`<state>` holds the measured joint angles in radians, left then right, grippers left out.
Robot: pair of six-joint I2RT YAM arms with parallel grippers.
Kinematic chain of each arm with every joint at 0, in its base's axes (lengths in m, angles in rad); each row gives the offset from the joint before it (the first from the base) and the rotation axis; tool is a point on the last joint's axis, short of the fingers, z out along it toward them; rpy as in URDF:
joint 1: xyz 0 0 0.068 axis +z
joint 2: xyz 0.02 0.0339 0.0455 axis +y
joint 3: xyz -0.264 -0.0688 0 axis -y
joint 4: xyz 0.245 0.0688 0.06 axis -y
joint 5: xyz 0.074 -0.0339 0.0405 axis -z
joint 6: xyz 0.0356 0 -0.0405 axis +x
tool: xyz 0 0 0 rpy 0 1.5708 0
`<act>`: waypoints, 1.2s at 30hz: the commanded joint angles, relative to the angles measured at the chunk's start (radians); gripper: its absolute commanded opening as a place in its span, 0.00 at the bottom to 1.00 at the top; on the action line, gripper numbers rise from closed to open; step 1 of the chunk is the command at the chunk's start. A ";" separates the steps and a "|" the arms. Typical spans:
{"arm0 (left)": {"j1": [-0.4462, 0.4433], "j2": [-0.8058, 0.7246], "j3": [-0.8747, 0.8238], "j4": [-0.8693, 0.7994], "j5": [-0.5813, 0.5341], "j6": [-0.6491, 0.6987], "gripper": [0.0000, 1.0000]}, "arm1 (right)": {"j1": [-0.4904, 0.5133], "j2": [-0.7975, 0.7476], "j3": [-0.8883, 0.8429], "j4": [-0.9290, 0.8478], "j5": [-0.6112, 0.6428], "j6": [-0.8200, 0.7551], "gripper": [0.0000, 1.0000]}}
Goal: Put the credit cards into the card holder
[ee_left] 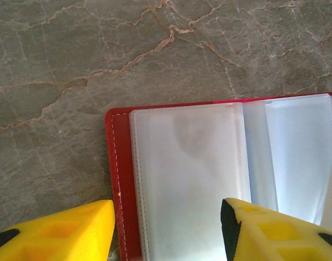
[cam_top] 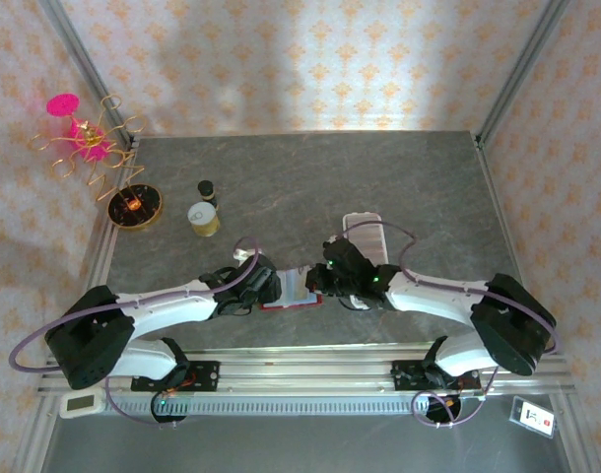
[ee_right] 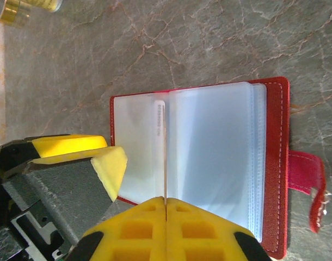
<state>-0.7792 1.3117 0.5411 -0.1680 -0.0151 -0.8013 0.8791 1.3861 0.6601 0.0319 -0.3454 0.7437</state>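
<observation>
The card holder [cam_top: 299, 294] lies open on the grey table between my two grippers, with its red cover [ee_right: 276, 163] down and its clear sleeves facing up. My right gripper [ee_right: 165, 200] is shut on a thin credit card [ee_right: 160, 122], seen edge-on and standing upright over the holder's middle fold. My left gripper [ee_left: 168, 228] is open at the holder's left edge [ee_left: 118, 179]. One of its yellow fingers [ee_left: 73, 228] is over the table and the other is over the left sleeve [ee_left: 188, 174]. That left finger [ee_right: 109, 163] also shows beside the card in the right wrist view.
The holder's strap with its metal snap [ee_right: 305, 174] sticks out to the right. A white flat object [cam_top: 365, 235] lies behind the right arm. At the back left are a small jar [cam_top: 204, 212], a gold dish [cam_top: 135, 207] and a wire stand with pink pieces [cam_top: 84, 143].
</observation>
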 commanded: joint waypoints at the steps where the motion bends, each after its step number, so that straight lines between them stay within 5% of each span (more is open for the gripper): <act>1: -0.008 0.018 0.025 -0.013 0.001 0.025 0.57 | 0.006 0.015 0.035 0.031 -0.003 -0.012 0.00; 36: -0.006 0.080 -0.002 -0.003 0.024 0.039 0.44 | 0.011 0.090 0.026 0.139 0.007 0.044 0.00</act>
<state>-0.7792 1.3861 0.5602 -0.1684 -0.0051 -0.7605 0.8810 1.4620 0.6735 0.1287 -0.3592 0.7677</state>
